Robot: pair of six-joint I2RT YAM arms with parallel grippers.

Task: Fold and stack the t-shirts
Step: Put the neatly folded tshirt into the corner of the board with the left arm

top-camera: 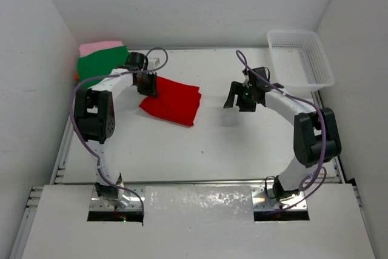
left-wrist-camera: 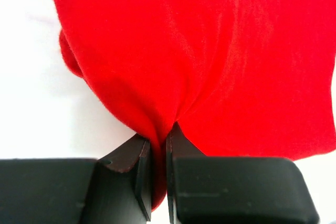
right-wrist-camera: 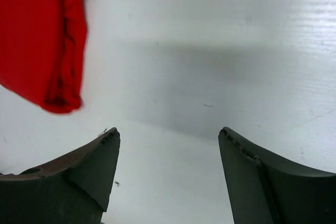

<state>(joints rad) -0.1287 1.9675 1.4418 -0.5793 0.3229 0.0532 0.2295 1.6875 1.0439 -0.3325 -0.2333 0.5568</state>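
Red t-shirt (top-camera: pixel 173 101): folded to a compact rectangle, lying left of the middle of the surface (top-camera: pixel 230 150), apart from the other three; not stacked yet.
Left pincer (left-wrist-camera: pixel 159 142): clamped narrow on the red t-shirt's left edge, with fabric bunched between the jaws.
Right pincer (right-wrist-camera: pixel 169 140): wide, holding nothing, hovering over the surface just right of the red t-shirt.
Far-left corner: green t-shirt (top-camera: pixel 102 65) on top, pink t-shirt (top-camera: pixel 100 47) showing behind it. I see the orange t-shirt (top-camera: pixel 76 76) only as a sliver at the left side. I can't tell how neat the folds are.
Progress: I judge three stacked and one folded. What's left is carrying the red one onto the green.
Count: t-shirts four, one per colour; pincers two; basket (top-camera: pixel 293 32) one, at the far-right corner.
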